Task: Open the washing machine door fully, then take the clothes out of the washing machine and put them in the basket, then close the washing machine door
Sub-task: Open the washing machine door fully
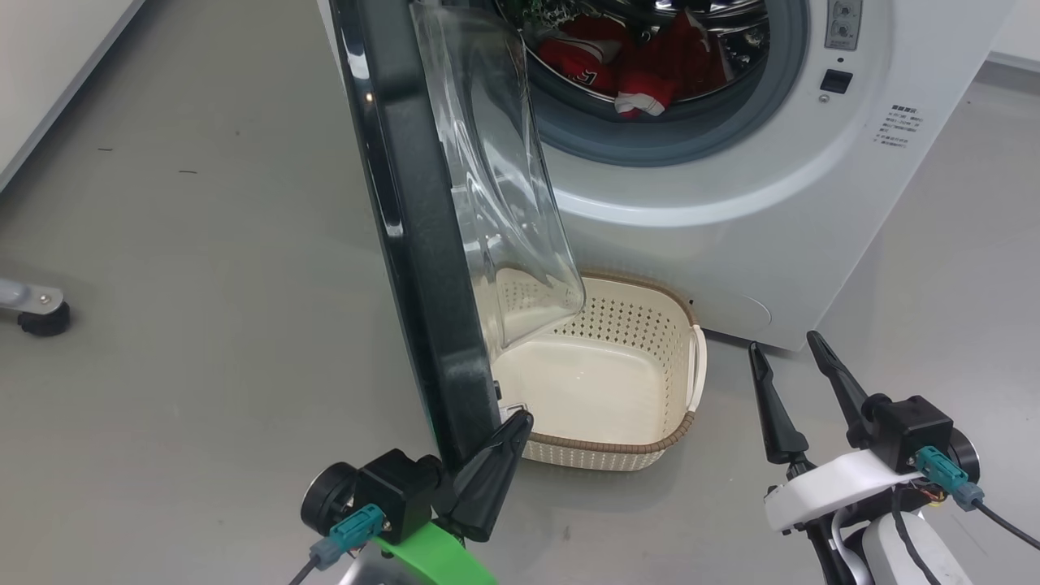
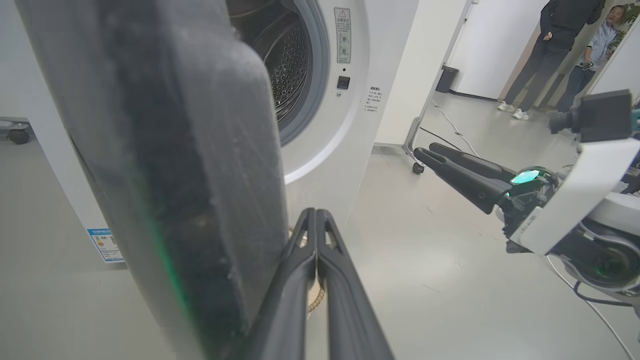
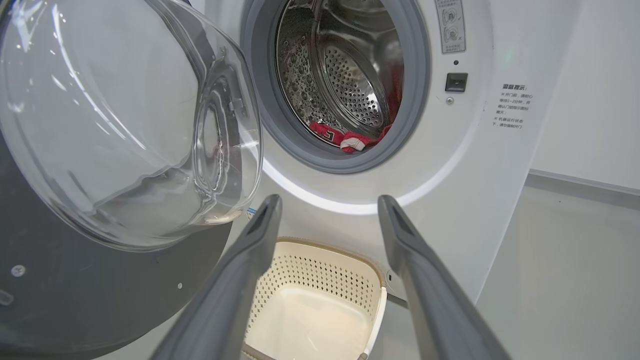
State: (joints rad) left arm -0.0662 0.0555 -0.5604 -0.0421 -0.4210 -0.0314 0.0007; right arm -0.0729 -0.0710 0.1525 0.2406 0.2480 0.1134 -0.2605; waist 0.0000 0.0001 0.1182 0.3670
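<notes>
Head view: left gripper (image 1: 517, 426) clenched beside door (image 1: 406, 244) edge; right gripper (image 1: 785, 343) spread over bare floor (image 1: 203, 325).

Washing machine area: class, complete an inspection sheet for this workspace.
Surface: grey floor.
Job's things: washing machine door part open; clothes inside the washing machine; basket in front, no clothes seen in it.
Clutter: nothing seen.
End effectors: left end effector shut beside that door's lower edge; right end effector open, empty.
Cables: wrist lead; floor cable.
Surroundings: caster foot; people standing beyond.
</notes>
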